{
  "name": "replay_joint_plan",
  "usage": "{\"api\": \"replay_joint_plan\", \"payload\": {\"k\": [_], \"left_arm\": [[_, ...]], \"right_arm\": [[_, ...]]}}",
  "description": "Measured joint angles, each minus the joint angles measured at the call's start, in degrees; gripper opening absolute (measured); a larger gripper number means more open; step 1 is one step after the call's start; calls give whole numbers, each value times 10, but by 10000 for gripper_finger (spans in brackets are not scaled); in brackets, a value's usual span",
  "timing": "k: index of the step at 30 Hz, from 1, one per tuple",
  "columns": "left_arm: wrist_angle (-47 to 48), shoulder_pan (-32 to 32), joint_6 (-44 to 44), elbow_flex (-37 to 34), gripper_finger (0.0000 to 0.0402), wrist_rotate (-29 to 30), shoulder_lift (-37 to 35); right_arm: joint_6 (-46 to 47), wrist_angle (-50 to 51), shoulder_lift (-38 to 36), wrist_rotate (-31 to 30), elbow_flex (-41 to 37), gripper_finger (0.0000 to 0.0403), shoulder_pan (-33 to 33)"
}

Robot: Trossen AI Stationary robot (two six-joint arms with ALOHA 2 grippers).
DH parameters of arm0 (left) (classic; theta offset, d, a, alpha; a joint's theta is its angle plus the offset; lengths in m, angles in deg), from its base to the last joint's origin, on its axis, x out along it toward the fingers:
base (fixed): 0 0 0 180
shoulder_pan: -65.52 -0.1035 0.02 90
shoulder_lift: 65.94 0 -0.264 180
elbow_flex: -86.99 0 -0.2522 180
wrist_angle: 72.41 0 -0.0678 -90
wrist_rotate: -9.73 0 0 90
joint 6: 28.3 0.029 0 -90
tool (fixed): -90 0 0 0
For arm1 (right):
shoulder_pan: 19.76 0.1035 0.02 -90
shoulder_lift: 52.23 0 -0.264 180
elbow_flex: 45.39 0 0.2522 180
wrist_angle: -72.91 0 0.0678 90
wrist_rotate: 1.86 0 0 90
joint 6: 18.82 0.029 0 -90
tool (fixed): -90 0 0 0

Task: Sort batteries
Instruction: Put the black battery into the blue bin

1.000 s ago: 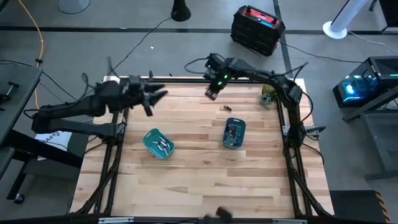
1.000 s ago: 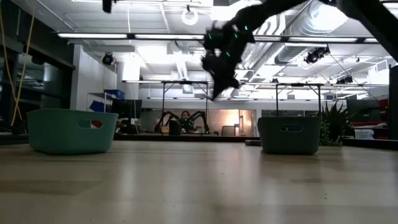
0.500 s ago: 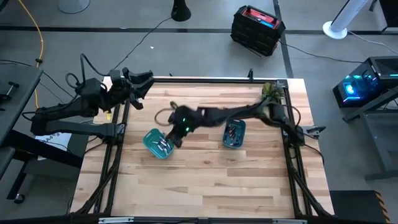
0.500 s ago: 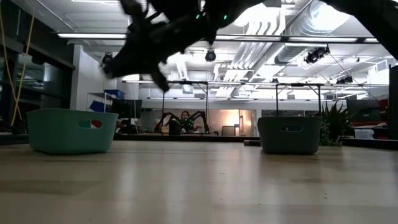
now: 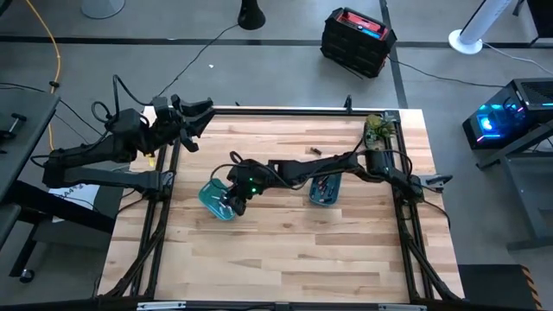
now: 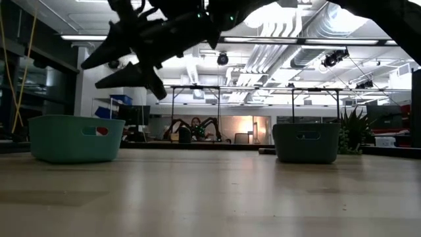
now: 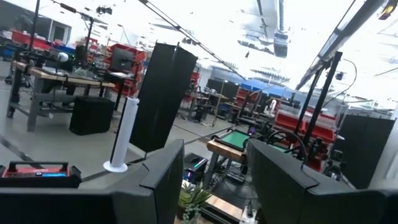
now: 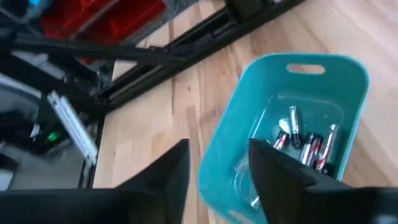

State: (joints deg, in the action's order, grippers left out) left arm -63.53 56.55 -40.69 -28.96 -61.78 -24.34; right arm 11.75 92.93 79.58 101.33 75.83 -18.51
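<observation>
- Batteries (image 8: 305,142) lay in a small heap on the floor of the left teal bin (image 5: 212,196), silvery cells with red and dark bands, as the right wrist view showed.
- At the far left of the high view, the left gripper (image 5: 195,117) waited raised over the table's back-left corner, clear of both bins; its fingers (image 7: 163,180) stood apart with nothing between them, pointing out at the room.
- Next along, the left teal bin sat on the wooden table (image 5: 285,250), left of centre, with the right gripper (image 5: 232,200) directly over its right rim.
- The right arm reached across the table from the right edge, passing over the back part of the second bin, to bring that gripper there.
- In the low view the right gripper (image 6: 108,66) hung above the left bin (image 6: 75,138), not touching it, its two fingers spread in an open V and holding nothing.
- From the right wrist view those fingers (image 8: 174,168) framed the bin (image 8: 249,106) and its cells, with a clear gap between them.
- Right of centre stood the second teal bin (image 5: 326,187), well apart from the first, with more dark cells (image 5: 324,184) inside; I could not tell them apart one by one.
- One small dark item (image 5: 315,150) lay loose on the wood behind that bin; too small to identify.
</observation>
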Motion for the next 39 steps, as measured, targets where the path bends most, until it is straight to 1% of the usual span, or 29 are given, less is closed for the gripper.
{"api": "replay_joint_plan", "payload": {"k": [1,3,5,6,9,11,12,15,18,22,25,27,30,32,35,37,39], "left_arm": [[0,0,0,0,168,0,0],[0,0,-1,0,168,-1,-1],[-1,0,0,0,168,-1,-1],[0,0,0,0,168,-1,-1],[2,0,0,0,168,-1,-1],[6,0,0,0,168,-1,-1],[8,0,0,0,168,-1,-1],[8,0,0,0,168,-1,-1],[8,0,1,0,168,-1,-1],[8,0,5,0,168,-1,-1],[8,0,5,0,168,-1,-1],[8,0,5,0,168,-1,-1],[8,0,6,0,168,1,-1],[8,0,6,0,168,3,-1],[8,0,6,0,168,3,-1],[8,0,5,0,168,3,-1],[8,0,5,0,168,3,-1]], "right_arm": [[-11,27,0,11,12,171,-3],[-42,114,0,34,49,189,-12],[-88,228,-4,23,91,197,-27],[-119,286,-9,-5,109,198,-34],[-210,434,-30,-132,146,197,-53],[-251,506,-45,-196,151,195,-70],[-261,532,-55,-213,147,193,-81],[-264,569,-87,-216,93,192,-123],[-259,574,-130,-225,2,192,-166],[-213,537,-203,-241,-138,192,-216],[-170,493,-248,-227,-237,192,-251],[-151,460,-268,-208,-288,192,-269],[-140,404,-277,-180,-334,192,-279],[-140,370,-276,-159,-353,192,-282],[-141,321,-273,-146,-375,192,-281],[-141,310,-272,-160,-392,192,-281],[-141,299,-272,-195,-400,192,-282]]}}
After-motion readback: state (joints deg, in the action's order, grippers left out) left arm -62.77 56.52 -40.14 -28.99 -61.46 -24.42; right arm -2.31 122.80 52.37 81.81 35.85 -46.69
